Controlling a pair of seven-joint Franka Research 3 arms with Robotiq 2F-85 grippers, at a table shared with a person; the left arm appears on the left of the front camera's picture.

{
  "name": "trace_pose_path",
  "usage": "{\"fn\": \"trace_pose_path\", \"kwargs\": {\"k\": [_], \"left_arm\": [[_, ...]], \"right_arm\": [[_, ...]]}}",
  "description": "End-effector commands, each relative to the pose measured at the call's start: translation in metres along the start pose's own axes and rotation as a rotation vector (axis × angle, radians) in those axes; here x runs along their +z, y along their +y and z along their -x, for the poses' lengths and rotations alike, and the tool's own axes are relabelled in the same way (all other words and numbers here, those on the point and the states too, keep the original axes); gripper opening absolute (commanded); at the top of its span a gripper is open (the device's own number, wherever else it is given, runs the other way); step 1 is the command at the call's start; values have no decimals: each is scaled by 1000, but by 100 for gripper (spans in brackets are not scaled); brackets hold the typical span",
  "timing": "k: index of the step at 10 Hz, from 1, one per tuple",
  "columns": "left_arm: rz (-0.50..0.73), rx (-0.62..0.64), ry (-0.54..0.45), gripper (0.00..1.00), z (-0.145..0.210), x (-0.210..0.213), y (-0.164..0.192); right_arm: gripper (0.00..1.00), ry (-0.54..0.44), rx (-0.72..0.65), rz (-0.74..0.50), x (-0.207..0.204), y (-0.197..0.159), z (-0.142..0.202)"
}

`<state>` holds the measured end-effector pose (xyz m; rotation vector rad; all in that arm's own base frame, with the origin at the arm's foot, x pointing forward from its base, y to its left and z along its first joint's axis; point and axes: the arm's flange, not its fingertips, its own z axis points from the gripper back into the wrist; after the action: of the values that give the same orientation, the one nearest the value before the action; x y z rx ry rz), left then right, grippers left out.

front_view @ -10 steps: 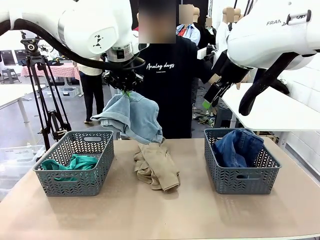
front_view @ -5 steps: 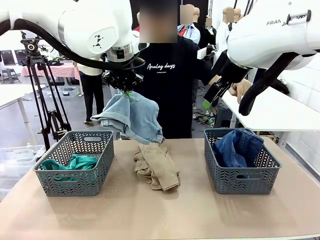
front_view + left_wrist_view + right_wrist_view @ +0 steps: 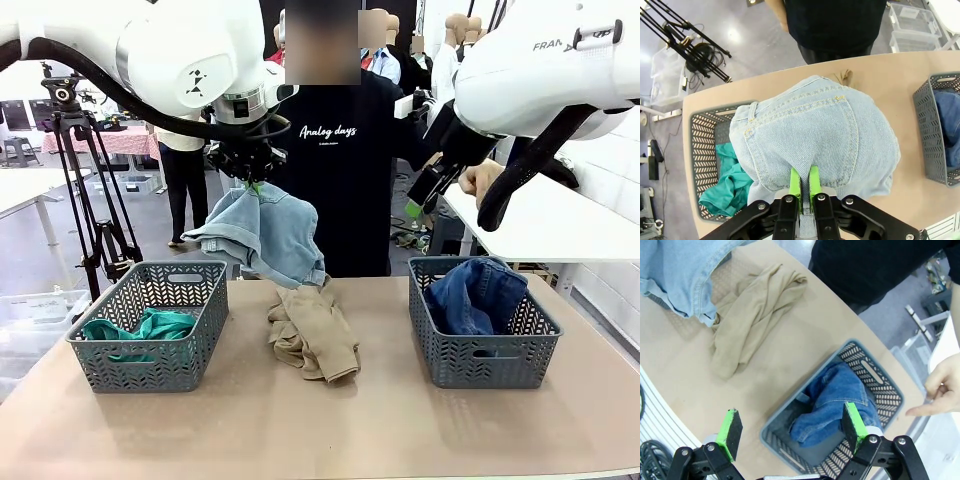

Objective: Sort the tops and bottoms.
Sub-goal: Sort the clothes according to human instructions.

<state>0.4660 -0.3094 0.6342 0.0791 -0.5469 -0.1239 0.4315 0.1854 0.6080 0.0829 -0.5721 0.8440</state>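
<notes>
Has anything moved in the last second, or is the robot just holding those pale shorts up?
Hardly anything. The person's hand came out a little from behind the right arm, toward the picture's right. The left end effector stays shut on the pale shorts; the right end effector stays open above the basket with the dark shorts. The tan top and teal top lie as before.

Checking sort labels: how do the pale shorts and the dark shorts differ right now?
Colour: the pale shorts are washed light blue; the dark shorts are deep blue.
Place: the pale shorts hang in the air, pinched by the left gripper; the dark shorts lie in the right basket.
Pose: the pale shorts hang draped and spread; the dark shorts are bunched.
Both are denim.
</notes>
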Motion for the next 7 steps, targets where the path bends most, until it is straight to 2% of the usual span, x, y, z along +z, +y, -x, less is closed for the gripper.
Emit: {"fn": "trace_pose_path", "kwargs": {"k": [1,3,4,7], "left_arm": [[-5,1,-10,0,-2,4,5],[-5,1,-10,0,-2,4,5],[-5,1,-10,0,-2,4,5],[-5,1,-10,0,-2,4,5]], "right_arm": [[100,0,0,0,0,0,0],[100,19,-90,41,36,-2,25],[100,7,-149,65,64,-1,47],[100,-66,-249,176,118,8,87]]}}
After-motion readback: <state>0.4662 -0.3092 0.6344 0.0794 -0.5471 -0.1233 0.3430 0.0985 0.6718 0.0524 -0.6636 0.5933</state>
